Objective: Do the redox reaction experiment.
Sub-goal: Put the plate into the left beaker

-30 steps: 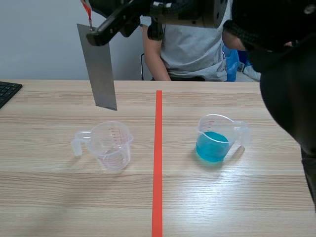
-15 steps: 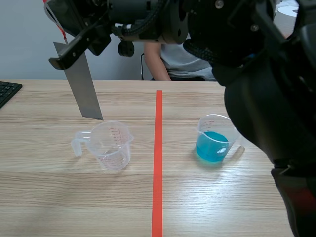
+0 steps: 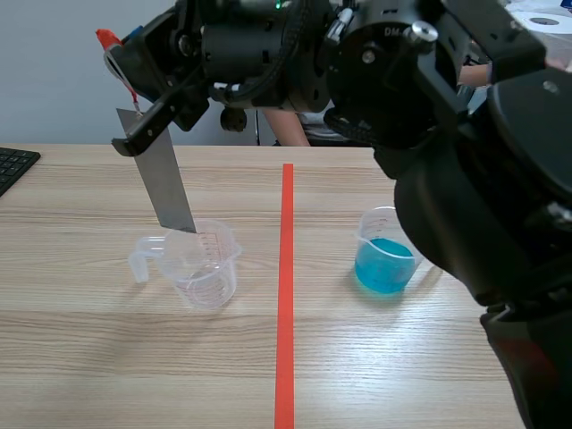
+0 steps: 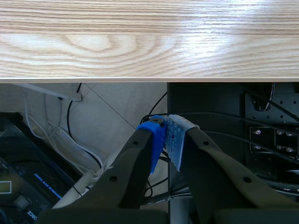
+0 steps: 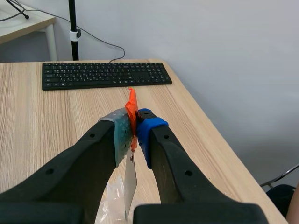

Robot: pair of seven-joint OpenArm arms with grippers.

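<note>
R arm (image 3: pixel 465 179) is swinging further left vs. a sec ago, right hand (image 5: pixel 133 122) clamping the metal plate (image 3: pixel 165 183) by its orange-tagged top, the tilted plate's lower end now dipping to the empty beaker (image 3: pixel 201 264) rim instead of hanging above it. All's sitting on a pale wood counter (image 3: pixel 402 357) w/ a tape line (image 3: pixel 284 313) down the middle, grey wall (image 3: pixel 54 80) behind, keyboard (image 3: pixel 13 165) at the far left. R arm's bulk is hiding part of the blue-liquid beaker (image 3: pixel 386 255); left hand (image 4: pixel 167 135) is hanging below the counter edge, pads clenching on nothing.

Bright, even light, faint soft shadows on the table (image 3: pixel 89 357), edges perhaps slightly distorted.
</note>
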